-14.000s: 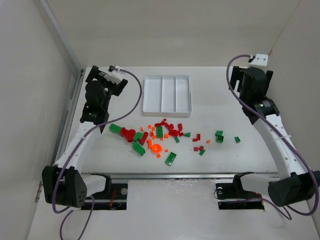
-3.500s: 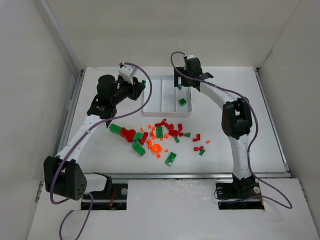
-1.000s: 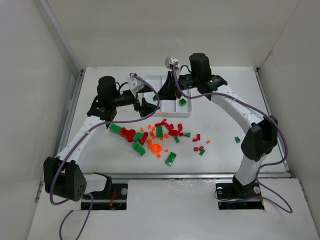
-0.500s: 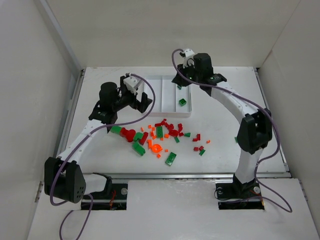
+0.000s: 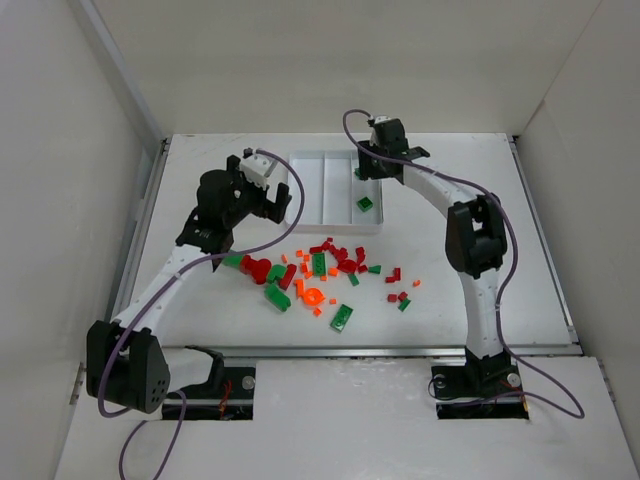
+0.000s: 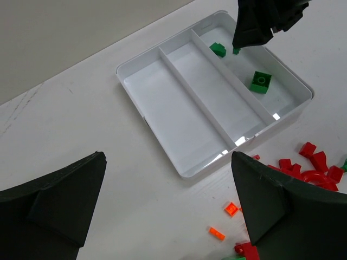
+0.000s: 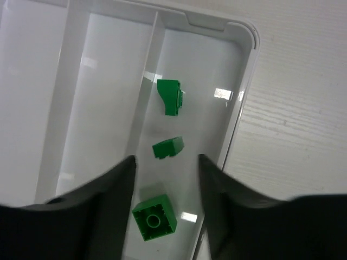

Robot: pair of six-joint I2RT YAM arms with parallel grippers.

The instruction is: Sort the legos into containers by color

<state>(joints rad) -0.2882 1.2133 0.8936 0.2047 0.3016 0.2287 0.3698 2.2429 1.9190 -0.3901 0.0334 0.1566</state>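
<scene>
The white tray (image 5: 300, 190) has three long compartments. My right gripper (image 5: 366, 172) hangs open over the far end of the right compartment (image 7: 238, 103). Three green legos are in view there: a wedge (image 7: 171, 97), a small brick (image 7: 168, 147) just under my fingertips, and a square brick (image 7: 154, 219). I cannot tell whether the small one is resting or falling. My right gripper (image 7: 167, 162) holds nothing. My left gripper (image 5: 280, 203) is open and empty beside the tray's near left corner (image 6: 184, 170). The red, green and orange legos (image 5: 320, 268) lie scattered in front of the tray.
The left and middle compartments (image 6: 179, 103) hold nothing. Small orange legos (image 6: 231, 208) and red ones (image 6: 312, 157) lie close to the tray's near edge. White walls enclose the table on three sides. My right arm (image 5: 470, 240) arches over the table's right half.
My right gripper has swung from the tray's left side to the far end of the right compartment. My left gripper has drawn back a little to the left.
</scene>
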